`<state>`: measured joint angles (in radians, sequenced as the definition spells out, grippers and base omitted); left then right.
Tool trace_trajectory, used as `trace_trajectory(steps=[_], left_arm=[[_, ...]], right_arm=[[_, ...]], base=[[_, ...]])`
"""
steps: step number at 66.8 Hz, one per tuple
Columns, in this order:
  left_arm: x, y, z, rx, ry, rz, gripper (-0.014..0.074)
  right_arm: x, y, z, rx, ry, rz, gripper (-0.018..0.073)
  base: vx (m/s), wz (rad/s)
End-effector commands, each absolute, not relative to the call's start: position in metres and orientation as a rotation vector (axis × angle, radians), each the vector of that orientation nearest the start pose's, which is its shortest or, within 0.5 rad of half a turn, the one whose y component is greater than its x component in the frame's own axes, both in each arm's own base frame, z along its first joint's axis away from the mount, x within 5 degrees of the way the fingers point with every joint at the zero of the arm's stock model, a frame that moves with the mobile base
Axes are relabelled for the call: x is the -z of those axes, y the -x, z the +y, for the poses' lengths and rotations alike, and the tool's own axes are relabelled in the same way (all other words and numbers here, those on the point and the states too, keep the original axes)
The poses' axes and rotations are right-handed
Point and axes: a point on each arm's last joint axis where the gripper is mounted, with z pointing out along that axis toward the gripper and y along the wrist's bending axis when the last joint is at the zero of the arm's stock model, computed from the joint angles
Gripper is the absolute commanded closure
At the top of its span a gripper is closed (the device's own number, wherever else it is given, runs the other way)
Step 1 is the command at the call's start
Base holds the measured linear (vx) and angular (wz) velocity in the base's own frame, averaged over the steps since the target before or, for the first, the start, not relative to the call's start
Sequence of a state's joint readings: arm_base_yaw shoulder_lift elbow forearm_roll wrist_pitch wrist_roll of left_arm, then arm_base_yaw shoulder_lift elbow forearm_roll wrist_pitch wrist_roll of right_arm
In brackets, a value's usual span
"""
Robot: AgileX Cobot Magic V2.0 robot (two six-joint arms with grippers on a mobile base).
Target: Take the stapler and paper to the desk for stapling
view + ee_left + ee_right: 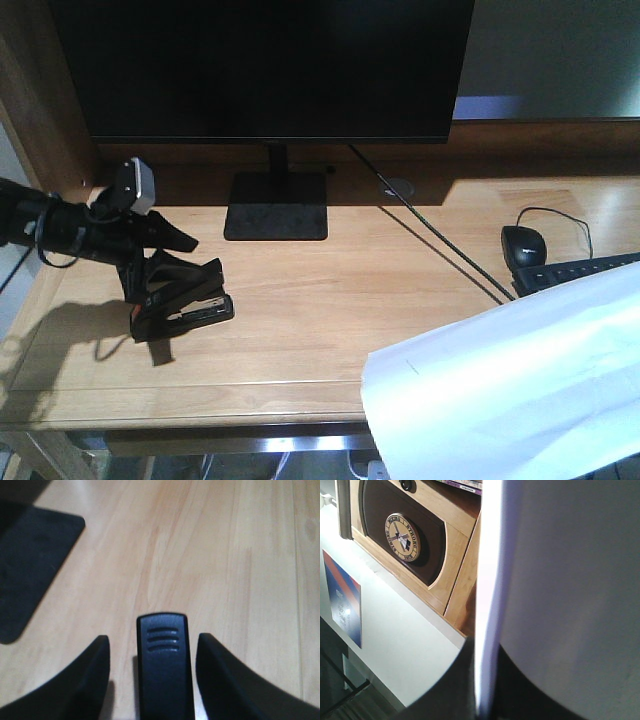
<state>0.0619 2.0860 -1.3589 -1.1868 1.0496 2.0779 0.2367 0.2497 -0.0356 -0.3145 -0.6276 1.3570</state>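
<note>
Worktop (330,300): the place both items must end up. Monitor (270,60) stands at the back.

Paper (510,390): not delivered. It is up in the air at the front right corner, overhanging the worktop's front edge and hiding part of the keyboard (580,272). The right wrist view shows the sheet edge-on, and the right fingers (450,690) look clamped on it, one dark finger on each side.

Stapler (200,310): looks already set down on the left part of the worktop, in front of the monitor base. Left fingers (90,680) are spread apart, one on each side of it, with bare wood showing in both gaps, so no grip.

Mouse (523,245): near the keyboard, not involved.

Judged progress: stapler half done. Left to do: lay the paper flat and put it under the stapler.
</note>
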Motion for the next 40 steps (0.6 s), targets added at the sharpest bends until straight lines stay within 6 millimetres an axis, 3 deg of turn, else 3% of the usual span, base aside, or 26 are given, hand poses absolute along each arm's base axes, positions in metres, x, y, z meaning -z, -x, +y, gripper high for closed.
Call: trace_trajectory(steps=[1, 20, 40], left_arm=[[-0.212, -0.404, -0.051, 0.636, -1.393, 1.683, 0.0310], [-0.194, -0.402, -0.056, 0.657, -1.434, 1.807, 0.0607], [-0.193, -0.406, -0.058, 0.604, -1.433, 1.809, 0.0605]], right_arm=[[-0.274, -0.058, 0.032, -1.311, -0.282, 1.077, 0.0561], [-0.274, -0.058, 0.032, -1.311, -0.282, 1.077, 0.0561], [-0.274, -0.058, 0.032, -1.311, -0.282, 1.077, 0.0561]], base=[[0.00, 0.00], [0.00, 0.00], [0.00, 0.00]])
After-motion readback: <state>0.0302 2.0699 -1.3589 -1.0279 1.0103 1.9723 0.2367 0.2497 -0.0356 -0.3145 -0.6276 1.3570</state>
